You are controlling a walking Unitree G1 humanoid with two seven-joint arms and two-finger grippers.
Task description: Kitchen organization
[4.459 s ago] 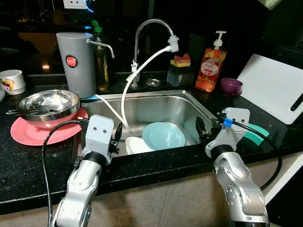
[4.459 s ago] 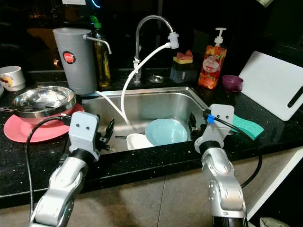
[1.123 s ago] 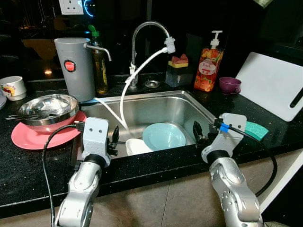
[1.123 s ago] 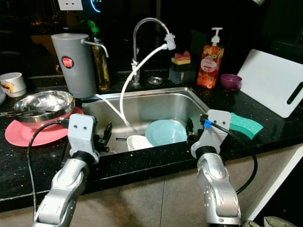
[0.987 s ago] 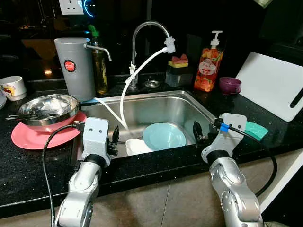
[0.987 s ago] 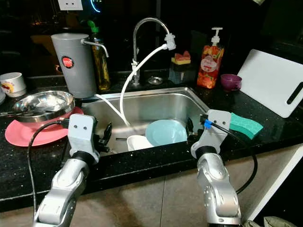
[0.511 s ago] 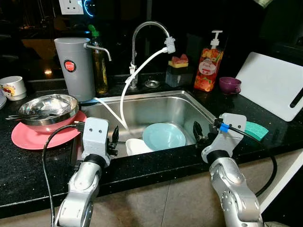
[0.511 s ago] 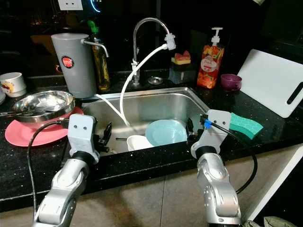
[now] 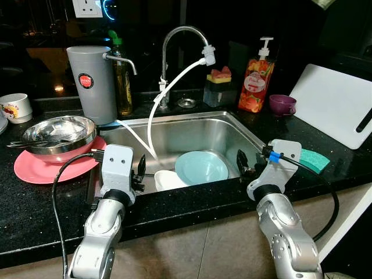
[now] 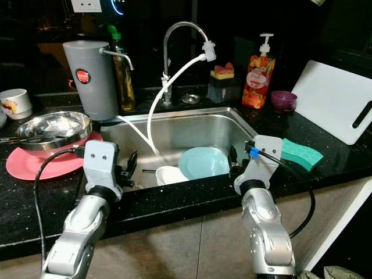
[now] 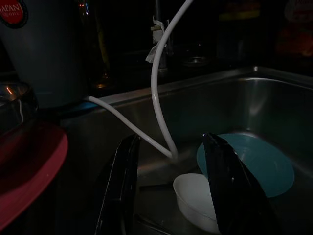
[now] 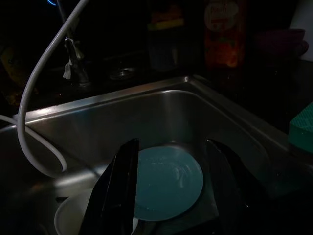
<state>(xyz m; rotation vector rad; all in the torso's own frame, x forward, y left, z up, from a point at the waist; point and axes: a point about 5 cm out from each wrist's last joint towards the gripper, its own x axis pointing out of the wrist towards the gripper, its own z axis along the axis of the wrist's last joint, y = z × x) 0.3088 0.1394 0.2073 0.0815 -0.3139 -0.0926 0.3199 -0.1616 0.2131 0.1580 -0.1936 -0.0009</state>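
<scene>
No real change over the last second: both arms stay parked at the sink's (image 9: 192, 125) front edge. Left gripper (image 9: 141, 170) and right gripper (image 9: 242, 162) have jaws spread wide, holding nothing. Teal plate (image 9: 201, 167) and white bowl (image 9: 167, 179) still sit in the basin, touching, untouched. Steel bowl (image 9: 58, 130) rests on the pink plate (image 9: 35, 168) on the table. Likely pre-grasp pause; pickup not started.
</scene>
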